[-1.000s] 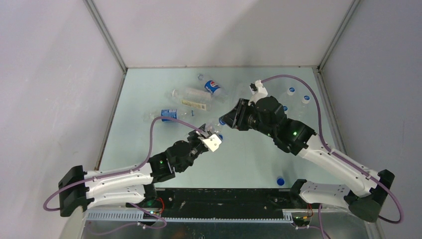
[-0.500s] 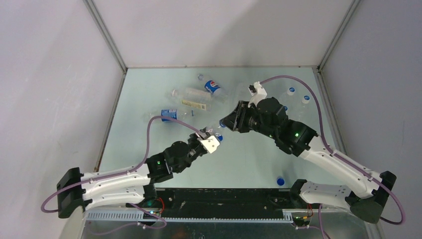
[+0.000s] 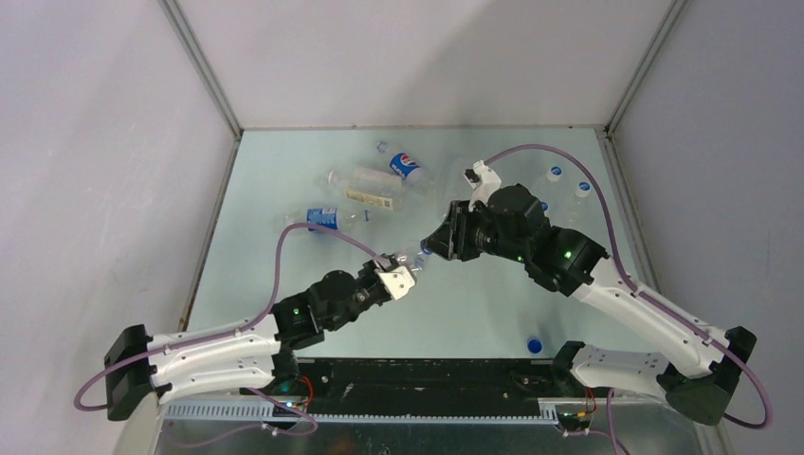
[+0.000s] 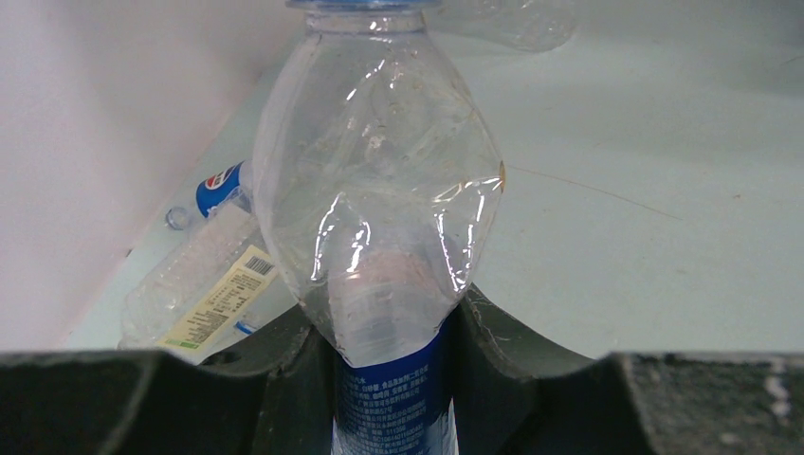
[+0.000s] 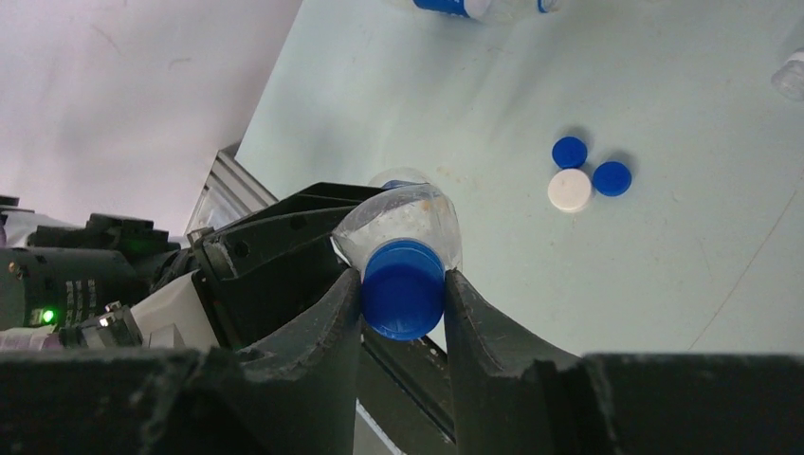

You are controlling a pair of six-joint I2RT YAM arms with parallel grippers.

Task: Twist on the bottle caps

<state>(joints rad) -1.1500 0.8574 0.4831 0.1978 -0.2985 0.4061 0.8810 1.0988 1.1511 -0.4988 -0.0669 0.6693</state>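
Top external view: the left gripper (image 3: 402, 272) and right gripper (image 3: 434, 245) meet over the middle of the table (image 3: 474, 303), with the held bottle (image 3: 411, 257) spanning the gap between them. Left wrist view: the left gripper's jaws are clamped on the held bottle at the upper edge of its blue wrap. Its clear, dented shoulder tapers to a blue rim at the top of the frame. A pale-labelled bottle (image 4: 204, 289) lies on the table to the left. Right wrist view: the right gripper's jaws pinch narrowly on the blue cap (image 5: 404, 287) at the bottle's mouth. Two loose blue caps (image 5: 569, 152) and a white cap (image 5: 570, 190) lie clustered on the table beyond.
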